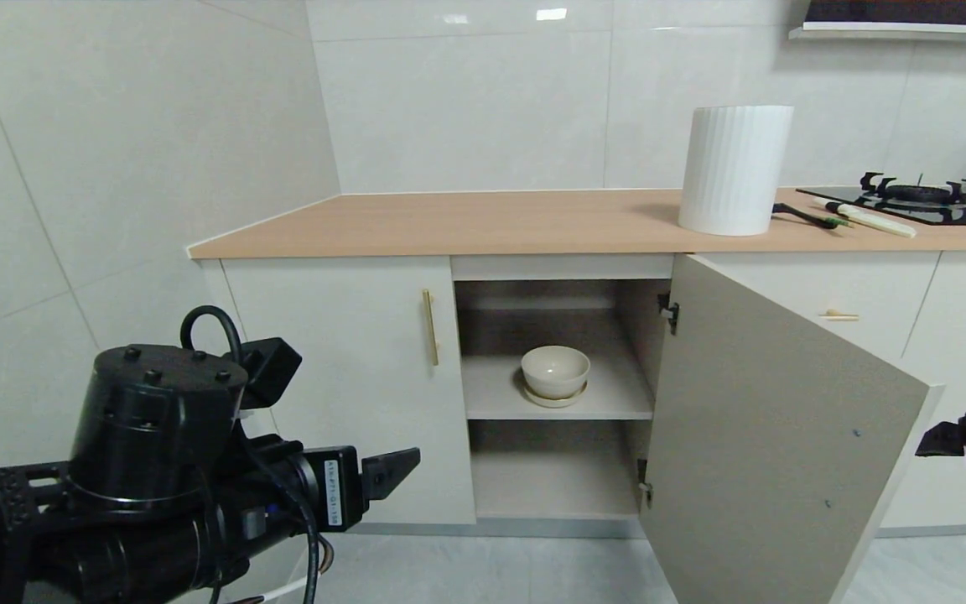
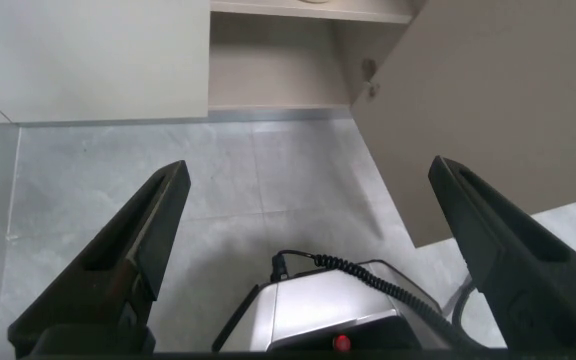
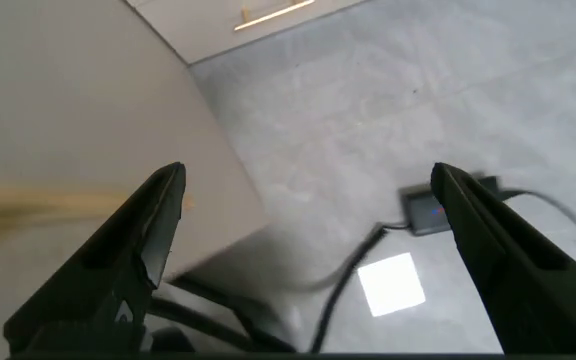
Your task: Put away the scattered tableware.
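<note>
A cream bowl [image 1: 555,369] sits on a small plate [image 1: 554,399] on the middle shelf of the open cabinet [image 1: 558,394]. My left gripper [image 1: 395,470] is low at the left, in front of the shut cabinet door and well short of the bowl. In the left wrist view the left gripper [image 2: 308,260] is open, with floor and a white-and-black machine with a coiled cable in view between its fingers. My right gripper [image 1: 944,440] is at the far right, beyond the outer edge of the open door [image 1: 768,436]. In its own view the right gripper [image 3: 308,260] is open and holds nothing, with the door [image 3: 78,130] close beside it.
On the wooden countertop [image 1: 491,222] stand a tall white ribbed container [image 1: 734,168] and some long utensils [image 1: 864,220] beside a black gas stove [image 1: 919,197]. The open door swings out into the floor space on the right. A cable and a box lie on the floor [image 3: 438,210].
</note>
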{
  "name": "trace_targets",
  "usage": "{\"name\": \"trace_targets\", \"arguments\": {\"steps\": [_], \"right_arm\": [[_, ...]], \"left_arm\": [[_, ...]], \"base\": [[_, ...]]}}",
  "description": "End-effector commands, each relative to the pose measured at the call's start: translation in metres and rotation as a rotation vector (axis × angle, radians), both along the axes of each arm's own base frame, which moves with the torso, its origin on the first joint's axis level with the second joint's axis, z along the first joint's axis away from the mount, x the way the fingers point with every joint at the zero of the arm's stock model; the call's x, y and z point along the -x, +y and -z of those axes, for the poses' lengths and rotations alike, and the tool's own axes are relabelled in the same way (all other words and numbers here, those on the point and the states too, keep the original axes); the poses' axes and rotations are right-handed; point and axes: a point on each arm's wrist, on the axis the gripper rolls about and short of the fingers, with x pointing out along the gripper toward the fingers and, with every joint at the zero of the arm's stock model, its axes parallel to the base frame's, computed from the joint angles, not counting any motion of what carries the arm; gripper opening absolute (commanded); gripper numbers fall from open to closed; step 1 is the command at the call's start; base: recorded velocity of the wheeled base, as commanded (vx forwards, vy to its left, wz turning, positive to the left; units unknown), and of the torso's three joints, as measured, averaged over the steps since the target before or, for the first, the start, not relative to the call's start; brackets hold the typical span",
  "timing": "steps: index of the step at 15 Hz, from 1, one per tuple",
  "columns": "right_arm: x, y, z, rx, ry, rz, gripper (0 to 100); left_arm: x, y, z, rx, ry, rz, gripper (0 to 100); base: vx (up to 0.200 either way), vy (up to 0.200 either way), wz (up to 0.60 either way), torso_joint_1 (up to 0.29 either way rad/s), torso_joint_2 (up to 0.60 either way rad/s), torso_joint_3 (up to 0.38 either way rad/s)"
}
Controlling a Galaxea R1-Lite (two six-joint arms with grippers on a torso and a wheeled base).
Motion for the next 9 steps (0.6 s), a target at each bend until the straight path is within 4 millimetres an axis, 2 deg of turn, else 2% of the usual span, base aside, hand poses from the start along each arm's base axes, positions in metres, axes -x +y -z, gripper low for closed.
{"name": "trace_targets", "arguments": {"steps": [1,7,9], "right_arm": [[-0.013,0.001,0.016,-0.028,0.045,0.007,100],[-0.020,0.018,0.023,-0.101,0.046,-0.033,100],[-0.021,0.029,0.024,-0.121,0.046,-0.057,100]], "left_arm": [[0.000,0.000,0.000,0.001,-0.001,0.000,100],[0.000,0.000,0.000,0.001,-0.001,0.000,100],[0.000,0.000,0.000,0.002,-0.001,-0.001,100]], "base": [[0.000,0.000,0.00,0.000,0.00,0.000],[0.000,0.000,0.00,0.000,0.00,0.000],[0.000,0.000,0.00,0.000,0.00,0.000]]}}
